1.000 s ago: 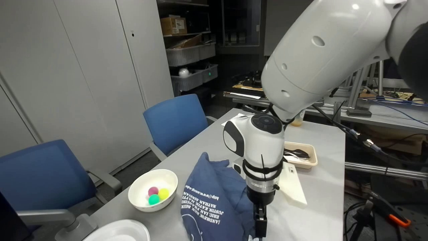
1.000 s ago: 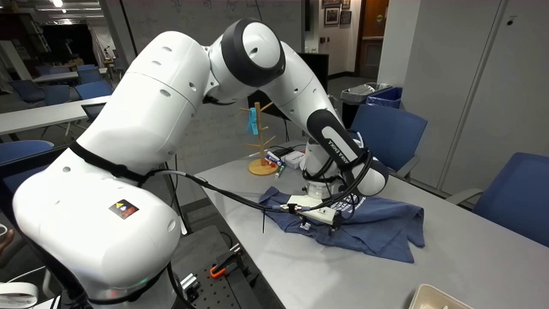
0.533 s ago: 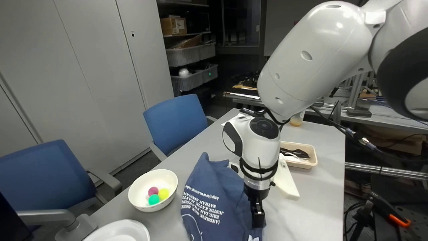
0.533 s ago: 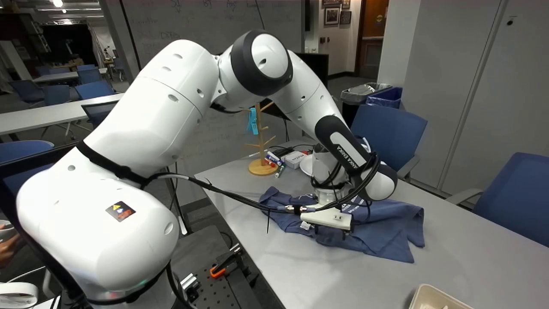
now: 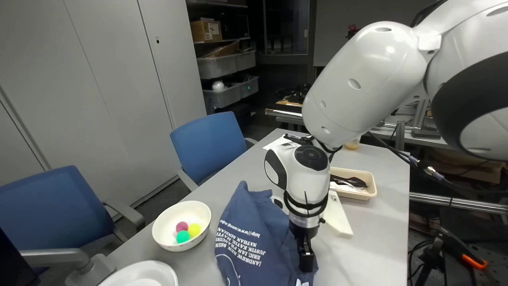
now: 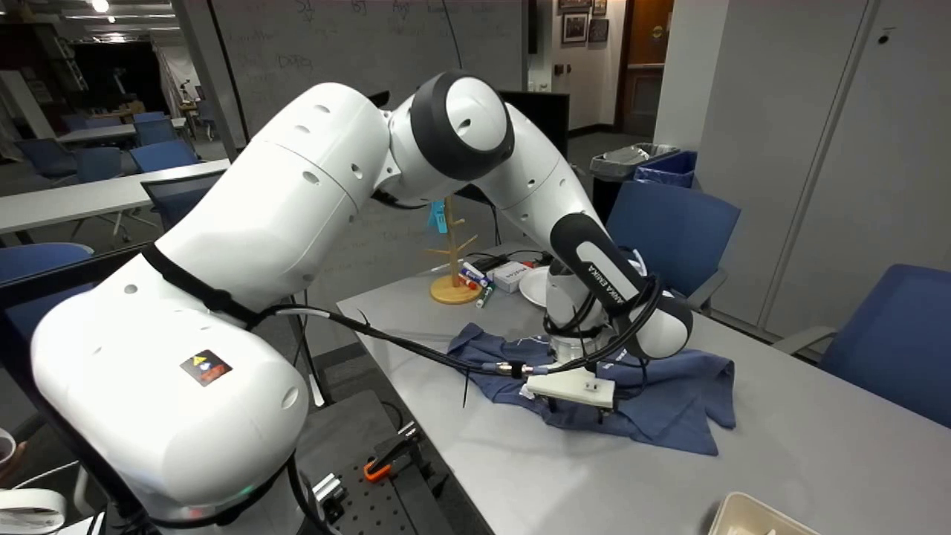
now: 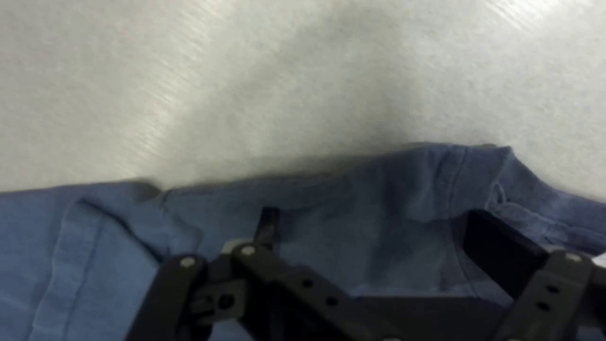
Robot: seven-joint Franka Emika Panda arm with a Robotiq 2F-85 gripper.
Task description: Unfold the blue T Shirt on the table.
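Jaws spread wide apart, poised low over the blue T-shirt [image 5: 254,238], cloth beneath the gap but none pinched; whether the tips touch it, hard to tell! Our shirt lies rumpled on the surface [image 5: 381,226], and I'd call the unfolding well short of finished: lettering [image 5: 242,243] faces up, yet a stitched flap [image 7: 118,279] at eight o'clock in the wrist view looks doubled over, so spreading is left to do. That close-up gives us seams and a cloth edge running nine to three, but no readable print. For that, an exterior view delivers, with the bowl [image 5: 168,222] at the shirt's nine o'clock. And an exterior view alone offers the wooden stand [image 6: 453,261], half past ten from the cloth.
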